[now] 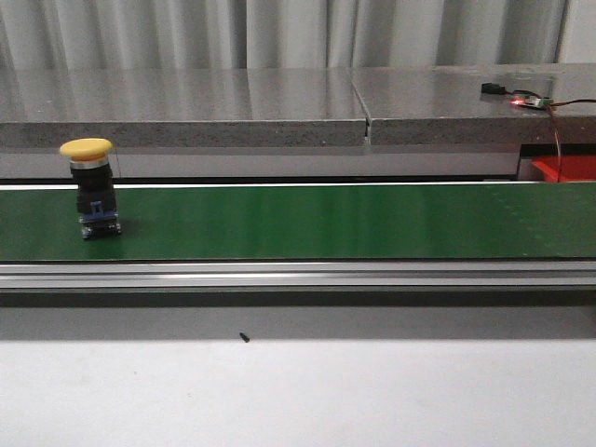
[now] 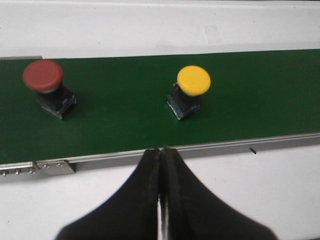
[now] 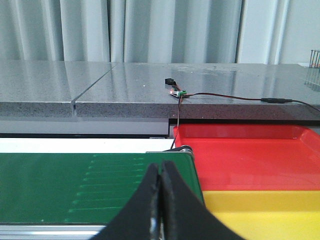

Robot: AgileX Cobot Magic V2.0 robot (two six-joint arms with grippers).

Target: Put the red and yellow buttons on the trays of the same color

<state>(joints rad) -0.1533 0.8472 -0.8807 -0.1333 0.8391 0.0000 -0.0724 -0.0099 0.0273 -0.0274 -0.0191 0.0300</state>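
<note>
A yellow button (image 1: 90,185) with a black body stands upright on the green belt (image 1: 326,222) at its left end. The left wrist view shows it (image 2: 191,90) beside a red button (image 2: 46,86), both on the belt. My left gripper (image 2: 162,150) is shut and empty, over the belt's near rail, short of both buttons. My right gripper (image 3: 161,165) is shut and empty above the belt's right end. Past that end lie a red tray (image 3: 250,155) and, nearer, a yellow tray (image 3: 265,212). The red tray's corner shows in the front view (image 1: 566,169).
A grey stone ledge (image 1: 279,107) runs behind the belt, with a small circuit board and wires (image 1: 531,101) at its right. A metal rail (image 1: 298,275) edges the belt's near side. A small dark speck (image 1: 244,337) lies on the white table in front.
</note>
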